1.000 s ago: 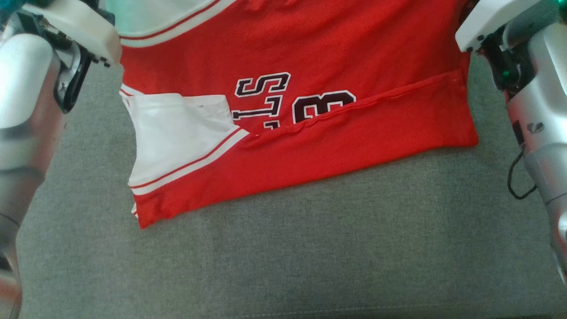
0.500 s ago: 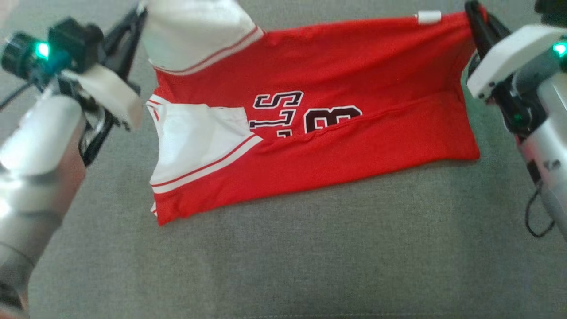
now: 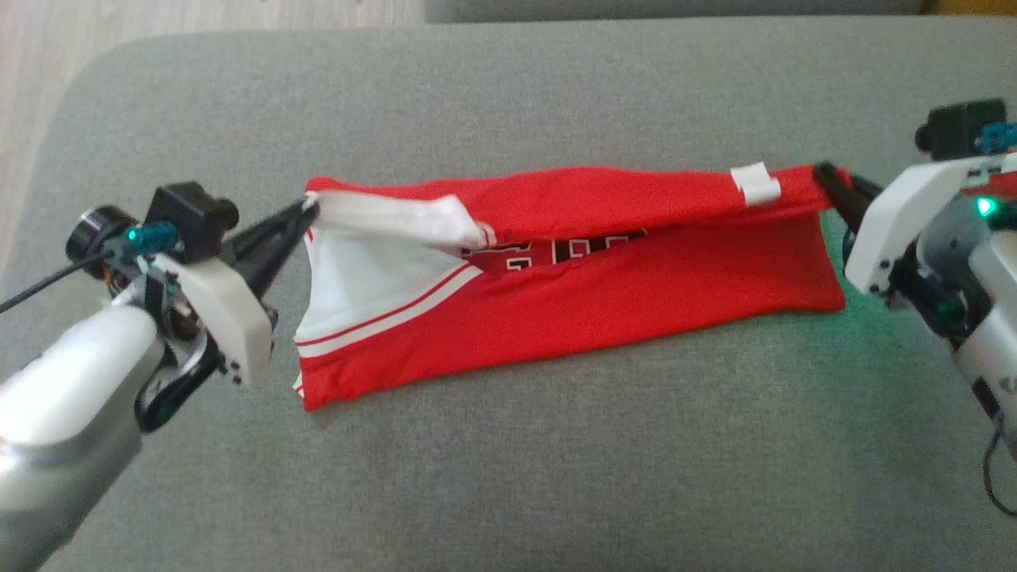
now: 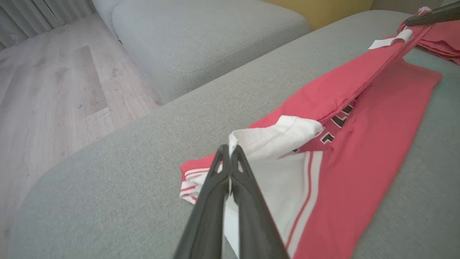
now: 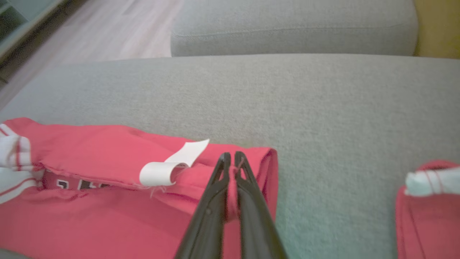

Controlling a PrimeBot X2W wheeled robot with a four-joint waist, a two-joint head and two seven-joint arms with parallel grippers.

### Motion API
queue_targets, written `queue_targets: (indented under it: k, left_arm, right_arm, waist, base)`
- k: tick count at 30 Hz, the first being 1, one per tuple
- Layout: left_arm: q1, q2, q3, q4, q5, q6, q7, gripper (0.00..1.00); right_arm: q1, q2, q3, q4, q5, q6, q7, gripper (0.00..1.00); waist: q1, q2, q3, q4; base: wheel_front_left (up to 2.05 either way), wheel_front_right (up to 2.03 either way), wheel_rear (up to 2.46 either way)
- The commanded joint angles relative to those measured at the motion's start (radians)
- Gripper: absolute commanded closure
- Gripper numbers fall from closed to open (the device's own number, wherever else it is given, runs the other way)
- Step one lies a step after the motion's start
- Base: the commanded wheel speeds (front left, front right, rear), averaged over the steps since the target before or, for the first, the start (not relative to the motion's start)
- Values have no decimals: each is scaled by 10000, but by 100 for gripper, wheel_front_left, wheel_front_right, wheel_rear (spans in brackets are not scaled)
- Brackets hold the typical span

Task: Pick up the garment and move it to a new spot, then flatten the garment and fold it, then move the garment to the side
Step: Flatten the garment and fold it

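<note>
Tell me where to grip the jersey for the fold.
Grip the jersey at both end corners of its raised far edge, each from the outer side, as the left claw and right claw pinch now. It lies as a long band, so end grips keep that edge taut.

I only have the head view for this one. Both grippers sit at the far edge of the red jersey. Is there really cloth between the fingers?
Observer: Yes for the left. Its wrist view shows the left gripper shut on the jersey, with white cloth pinched between the fingers.
Operator: And the right one?
Observer: The right gripper is shut on a red fold at the jersey's corner, just beside the white label.
Operator: Anything lying beyond that arm, off my right edge?
Observer: A second red garment lies on the cushion, apart from the jersey.
</note>
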Motion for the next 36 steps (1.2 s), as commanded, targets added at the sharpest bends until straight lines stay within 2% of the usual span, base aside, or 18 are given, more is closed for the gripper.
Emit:
queue_targets:
  k: [1,8,13,17,25,26,27,32,36]
  left_arm:
    - [-253,599,406,-386,-113,21,127,100]
    - [404,1750,183,-2217,-903,62,1599,100]
    - [715,2295,91,-3017,-1381,175,2304,100]
    - [860,2519,19,-3462,-1589,236,2626,100]
    - [1056,2586,-268,-3643,-1643,323,3080,100]
    - [1064,2583,-312,-3628,-1598,347,3126,5]
    - [1063,2555,-325,-3602,-1545,397,3111,0]
    - [925,2149,-48,-3316,-1223,905,2381,0]
    - [696,1416,689,-3023,-1010,1771,913,0]
  right_arm:
    - [179,-269,110,-255,103,65,61,100]
    - [627,-637,745,-400,382,65,502,100]
    - [768,-839,1135,-393,459,65,897,100]
    - [818,-918,1268,-380,555,65,987,100]
    - [785,-950,1521,-316,656,65,1239,100]
    - [756,-944,1527,-295,651,65,1234,7]
    - [749,-913,1512,-243,701,65,1283,0]
    - [468,-653,848,63,1039,65,693,0]
    - [31,-368,44,124,1156,65,-466,0]
  waist:
    - [2,-1,-171,27]
    - [2,-1,-539,68]
    - [2,-1,-685,66]
    - [2,-1,-726,49]
    - [2,-1,-582,-53]
    - [2,-1,-561,-70]
    - [2,-1,-541,-88]
    - [2,-1,-518,-164]
    - [2,-1,-594,-174]
  base:
    - [0,0,0]
    - [0,0,0]
    - [0,0,0]
    - [0,0,0]
    - [0,0,0]
    - [0,0,0]
    - [0,0,0]
    - [0,0,0]
    - [0,0,0]
